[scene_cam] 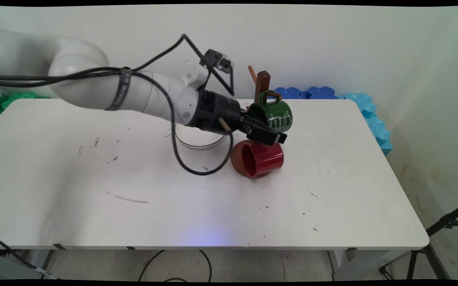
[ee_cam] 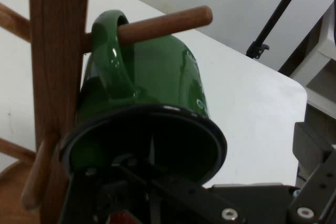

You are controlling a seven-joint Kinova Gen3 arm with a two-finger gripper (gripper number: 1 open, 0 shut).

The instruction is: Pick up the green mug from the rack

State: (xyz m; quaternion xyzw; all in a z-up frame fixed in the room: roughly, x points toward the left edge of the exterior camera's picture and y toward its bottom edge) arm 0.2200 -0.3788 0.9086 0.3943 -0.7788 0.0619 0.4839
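A black two-finger claw (scene_cam: 266, 129) reaches in from nine o'clock and grips the rim of a green mug (scene_cam: 276, 115), one finger inside the mouth and one outside, so it is closed on the mug wall. The mug's handle loops over a wooden peg of a mug tree (scene_cam: 261, 85), whose post stands just behind, at twelve o'clock. The mug is glossy dark green with white script and a black rim; it looks rigid, smooth and likely slippery (probably enamel or ceramic, so chippable), and the rim or handle seem the surest holds. At six o'clock, just below the claw, a red mug (scene_cam: 259, 159) hangs sideways on the mug tree, over its round wooden base. A round white dish (scene_cam: 197, 139) sits at nine o'clock, under the arm.
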